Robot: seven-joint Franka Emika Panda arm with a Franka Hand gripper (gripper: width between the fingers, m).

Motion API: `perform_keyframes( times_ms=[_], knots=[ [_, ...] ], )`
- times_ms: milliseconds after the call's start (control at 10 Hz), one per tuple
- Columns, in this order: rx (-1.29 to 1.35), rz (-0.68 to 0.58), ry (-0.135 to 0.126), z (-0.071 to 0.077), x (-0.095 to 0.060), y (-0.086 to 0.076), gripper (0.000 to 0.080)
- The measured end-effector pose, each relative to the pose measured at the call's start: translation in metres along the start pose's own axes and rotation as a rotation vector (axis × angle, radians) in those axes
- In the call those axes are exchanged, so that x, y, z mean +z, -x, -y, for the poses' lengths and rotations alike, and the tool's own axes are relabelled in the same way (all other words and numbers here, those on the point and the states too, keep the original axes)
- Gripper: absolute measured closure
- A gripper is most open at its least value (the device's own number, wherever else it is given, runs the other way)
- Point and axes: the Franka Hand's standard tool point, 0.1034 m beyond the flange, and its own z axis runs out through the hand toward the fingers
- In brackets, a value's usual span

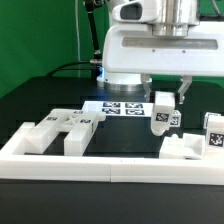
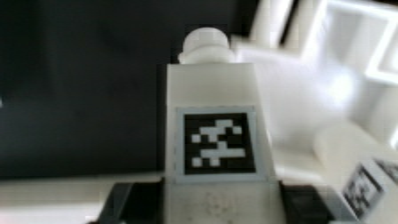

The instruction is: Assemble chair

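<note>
Black table [image 1: 120, 140], green backdrop, and the fingers [image 1: 157, 101] are clamped on a white chair piece [image 1: 160, 122], upright at three o'clock of the marker board [image 1: 120, 107]. Other chair pieces [image 1: 62, 128] sit at nine o'clock.

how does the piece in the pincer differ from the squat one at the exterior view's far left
The post is clamped in the pincer; the left block lies loose on the table. The post is narrow and upright; the left block is squat and low. Both are white with black-and-white tags.
</note>
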Motion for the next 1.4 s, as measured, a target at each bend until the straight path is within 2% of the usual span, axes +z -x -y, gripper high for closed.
perform_keyframes(
  times_ms=[300, 700, 1000, 1200, 1400],
  knots=[
    [-0.015, -0.148, -0.006, 0.006, -0.008, -0.016, 0.0508],
    [-0.015, -0.115, -0.005, 0.007, -0.005, -0.013, 0.0508],
    [-0.021, -0.129, -0.007, 0.008, -0.008, -0.018, 0.0508],
    [-0.027, -0.280, -0.007, 0.008, -0.010, -0.024, 0.0508],
    [-0.038, -0.350, -0.006, 0.012, -0.005, -0.018, 0.0508]
  ],
)
